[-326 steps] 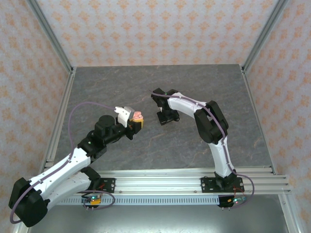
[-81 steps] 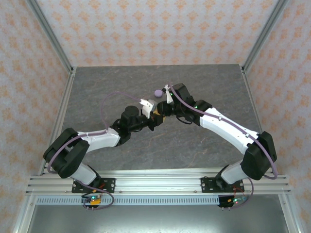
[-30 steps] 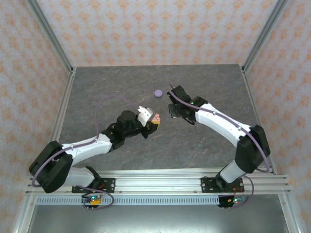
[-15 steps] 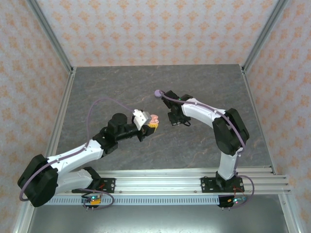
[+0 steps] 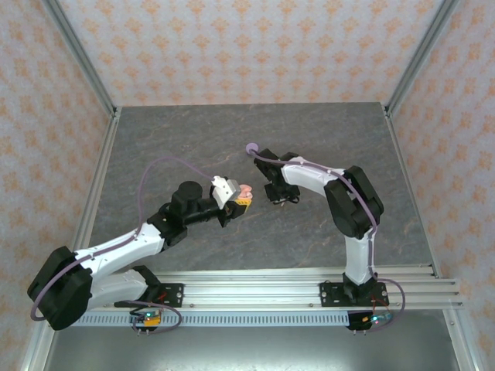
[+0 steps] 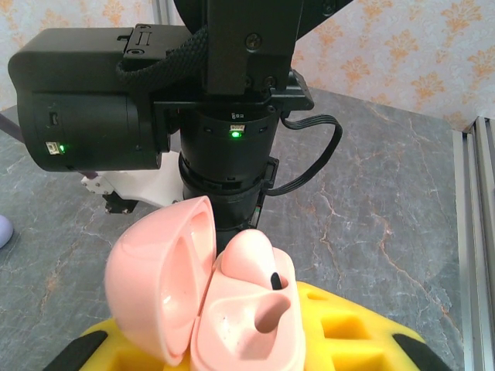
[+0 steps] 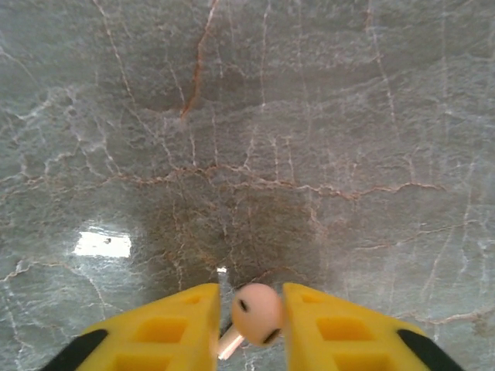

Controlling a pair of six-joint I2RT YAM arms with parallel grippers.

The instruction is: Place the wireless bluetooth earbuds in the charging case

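My left gripper (image 5: 242, 195) is shut on a pale pink charging case (image 6: 232, 340) with its lid (image 6: 151, 282) hinged open, held above the table. One pink earbud (image 6: 251, 259) sits in the far socket; the near socket (image 6: 268, 313) is hollow. My right gripper (image 5: 278, 196) points straight down at the table just right of the case. In the right wrist view its yellow fingers (image 7: 166, 321) stand slightly apart around a second pink earbud (image 7: 257, 313), its stem toward the left finger. A narrow gap shows on the bud's left side.
A small lilac round case (image 5: 251, 148) lies closed on the grey marble table (image 5: 178, 139), just beyond the right arm's wrist. Metal frame rails run along the left, right and near edges. The right arm's wrist housing (image 6: 224, 93) looms close behind the pink case.
The right gripper has swung down and toward the near side, and its jaws have parted around the pink earbud. The left gripper with the case has drawn back slightly.
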